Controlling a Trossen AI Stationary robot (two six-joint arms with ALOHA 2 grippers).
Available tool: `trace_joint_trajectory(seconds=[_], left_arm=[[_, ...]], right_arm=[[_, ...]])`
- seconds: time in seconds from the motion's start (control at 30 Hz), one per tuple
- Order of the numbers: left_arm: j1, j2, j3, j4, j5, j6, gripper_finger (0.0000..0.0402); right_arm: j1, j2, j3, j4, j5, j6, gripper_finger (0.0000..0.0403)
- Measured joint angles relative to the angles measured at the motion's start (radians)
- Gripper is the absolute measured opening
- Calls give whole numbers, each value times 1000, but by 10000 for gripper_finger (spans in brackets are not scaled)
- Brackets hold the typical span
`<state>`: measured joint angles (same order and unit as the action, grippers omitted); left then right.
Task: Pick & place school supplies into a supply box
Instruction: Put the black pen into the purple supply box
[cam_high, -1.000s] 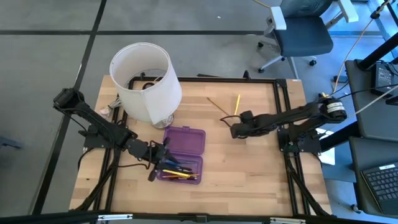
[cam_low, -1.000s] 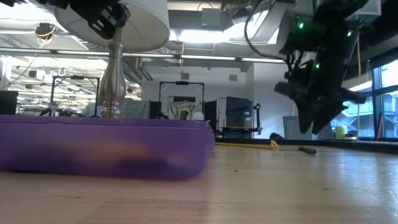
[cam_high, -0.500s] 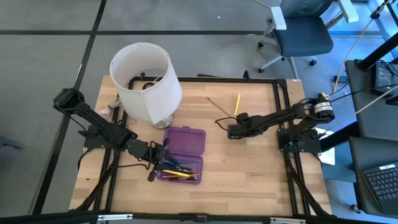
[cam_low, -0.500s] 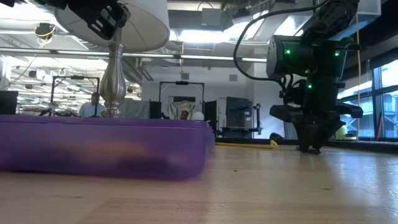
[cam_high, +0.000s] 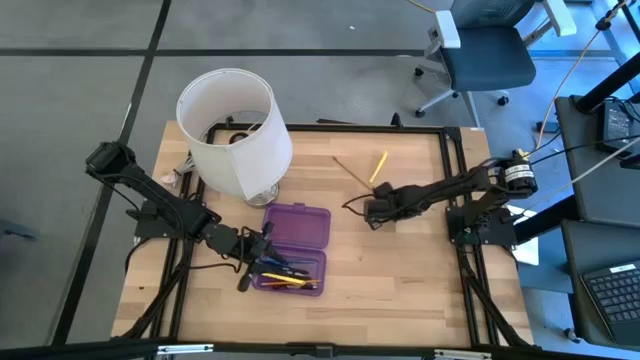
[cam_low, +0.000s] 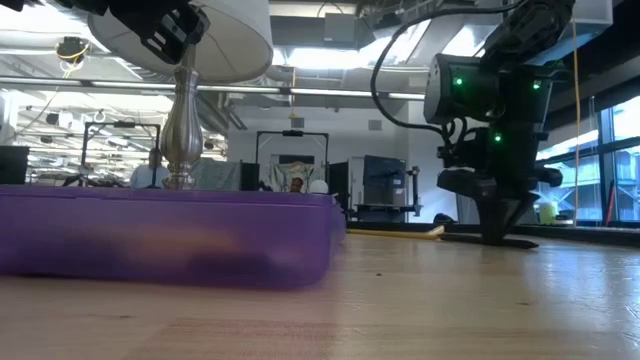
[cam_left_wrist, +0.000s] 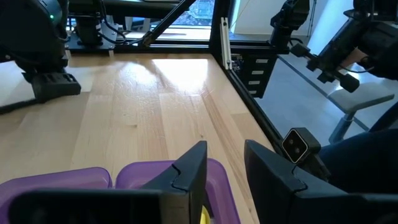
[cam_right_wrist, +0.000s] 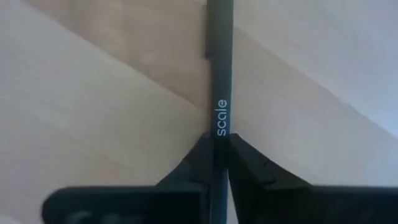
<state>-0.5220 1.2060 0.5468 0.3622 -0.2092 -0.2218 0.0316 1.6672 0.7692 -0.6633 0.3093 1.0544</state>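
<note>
The right gripper (cam_high: 374, 210) is down at the tabletop near the table's middle-right, its fingers (cam_right_wrist: 194, 155) pinched tight on a dark pen (cam_right_wrist: 220, 74). The right wrist view shows the pen as a slim, dark grey barrel with the word "scale" printed along it in pale blue and a clip near its far end; it runs straight out between the two fingertips over the light wood. From above, only a thin dark sliver of it (cam_high: 352, 203) pokes out of the gripper. A yellow pencil (cam_high: 377, 166) and a thin wooden pencil (cam_high: 349, 170) lie on the table just beyond.

The supply box (cam_high: 293, 243), a translucent purple case with rounded corners, sits open near the front of the table, beside the white lampshade (cam_high: 236, 132). Its tray holds yellow pencils and some dark items, possibly pens, though they are too small to sort. The left gripper (cam_high: 262, 252) hangs over the box's left edge, jaws partly apart and holding nothing.
</note>
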Motion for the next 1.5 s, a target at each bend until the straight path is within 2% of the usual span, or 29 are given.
trace_joint_trajectory(seconds=[0.13, 0.37, 0.6, 0.87, 1.0, 1.17, 1.33, 1.5], left_arm=[[0, 0, 0, 0, -1, 0, 101], [0, 0, 0, 0, -2, 0, 99], [0, 0, 0, 0, 0, 0, 101], [0, 0, 0, 0, 1, 0, 100], [0, 0, 0, 2, 1, -18, 102], [0, 1, 0, 5, -30, -53, 99], [6, 20, 0, 54, -121, -72, 99], [24, 85, -1, 212, -133, -35, 107]], right_arm=[[11, 1, 0, -1, 17, -64, 30], [15, 3, -3, 8, 32, -42, 70], [15, 2, -2, 12, 14, -73, 29], [30, -29, 14, 9, -10, -114, 41], [72, -72, 52, 15, -98, -160, 37], [147, -105, 116, 18, -69, -188, 38], [239, -122, 168, 138, -29, -252, 44], [328, -124, 210, 413, 41, -439, 41]])
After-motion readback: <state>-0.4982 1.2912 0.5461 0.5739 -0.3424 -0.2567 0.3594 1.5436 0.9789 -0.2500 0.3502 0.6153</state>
